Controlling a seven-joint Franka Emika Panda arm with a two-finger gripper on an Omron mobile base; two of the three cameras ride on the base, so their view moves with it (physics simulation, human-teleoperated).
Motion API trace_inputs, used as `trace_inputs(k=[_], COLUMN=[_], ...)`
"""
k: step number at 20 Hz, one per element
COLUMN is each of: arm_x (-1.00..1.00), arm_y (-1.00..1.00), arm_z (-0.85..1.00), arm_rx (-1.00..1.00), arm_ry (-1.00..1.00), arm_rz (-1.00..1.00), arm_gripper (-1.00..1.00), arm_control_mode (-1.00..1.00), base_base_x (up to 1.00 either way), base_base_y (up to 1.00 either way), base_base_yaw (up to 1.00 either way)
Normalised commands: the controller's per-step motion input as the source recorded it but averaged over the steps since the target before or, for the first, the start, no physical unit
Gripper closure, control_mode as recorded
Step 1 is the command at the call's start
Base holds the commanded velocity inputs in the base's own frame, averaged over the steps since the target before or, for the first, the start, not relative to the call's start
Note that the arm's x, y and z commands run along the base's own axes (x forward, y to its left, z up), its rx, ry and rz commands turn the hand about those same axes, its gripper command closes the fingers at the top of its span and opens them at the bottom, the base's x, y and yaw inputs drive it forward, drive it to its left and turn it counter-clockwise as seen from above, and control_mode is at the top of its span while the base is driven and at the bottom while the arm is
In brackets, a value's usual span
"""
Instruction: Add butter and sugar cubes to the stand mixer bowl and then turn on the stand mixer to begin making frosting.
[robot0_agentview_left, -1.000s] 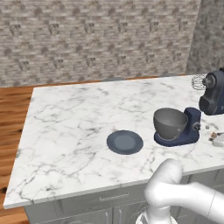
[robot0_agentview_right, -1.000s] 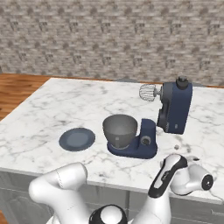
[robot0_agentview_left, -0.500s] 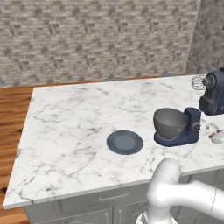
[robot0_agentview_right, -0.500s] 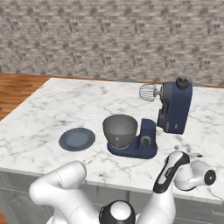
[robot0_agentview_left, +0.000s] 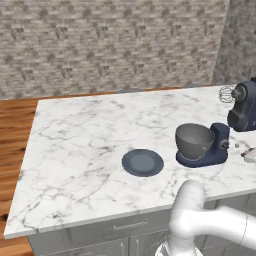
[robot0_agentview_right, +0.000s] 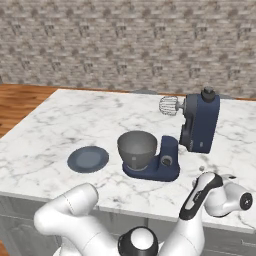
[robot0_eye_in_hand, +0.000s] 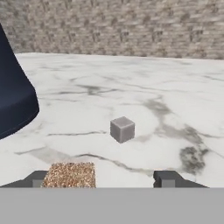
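Note:
In the hand view my gripper (robot0_eye_in_hand: 103, 177) is open and low over the marble counter. A tan-brown sugar cube (robot0_eye_in_hand: 70, 175) sits between the fingertips, close against the left fingertip (robot0_eye_in_hand: 37, 177) and well apart from the right one. A small grey cube (robot0_eye_in_hand: 122, 129) lies a little further ahead. The navy stand mixer (robot0_agentview_right: 200, 122) has its head tilted up, and its whisk (robot0_agentview_right: 169, 105) hangs clear of the grey stand mixer bowl (robot0_agentview_right: 137, 148) on the base. My hand (robot0_agentview_right: 225, 192) is down on the counter just right of the mixer. The butter is out of view.
A dark blue-grey round plate (robot0_agentview_left: 143, 162) lies on the counter left of the mixer. The mixer's dark body (robot0_eye_in_hand: 13, 100) stands close on the left of the hand view. A stone wall (robot0_agentview_left: 110, 45) backs the counter, and the counter's front edge (robot0_agentview_left: 120, 220) runs near my base.
The hand has moved slightly forward and to the right beside the mixer. The fingers have drawn in a little. Mixer, bowl and plate have not moved.

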Motion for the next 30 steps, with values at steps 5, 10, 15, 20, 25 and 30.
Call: trace_inputs(k=[5, 10, 15, 20, 25, 30], arm_x=[0.0, -0.04, -0.44, -0.5, -0.44, -0.59], arm_y=[0.0, 0.0, 0.0, 0.23, 0.64, 0.77], arm_z=[-0.32, -0.08, 0.41, 0.94, 0.84, 0.35], arm_rx=[-0.01, -0.01, -0.01, 0.0, -0.01, -0.03], arm_ry=[0.0, 0.0, -0.05, -0.04, 0.01, 0.06], arm_rz=[0.01, 0.0, 0.0, 0.0, 0.0, 0.0], arm_gripper=[1.0, 1.0, 1.0, 1.0, 1.0, 1.0], arm_control_mode=[-1.0, -1.0, -1.0, -1.0, -1.0, -1.0], base_base_x=[0.0, 0.0, 0.0, 0.0, 0.0, 0.0], base_base_y=[0.0, 0.0, 0.0, 0.0, 0.0, 0.0], base_base_yaw=[0.0, 0.0, 0.0, 0.0, 0.0, 0.0])
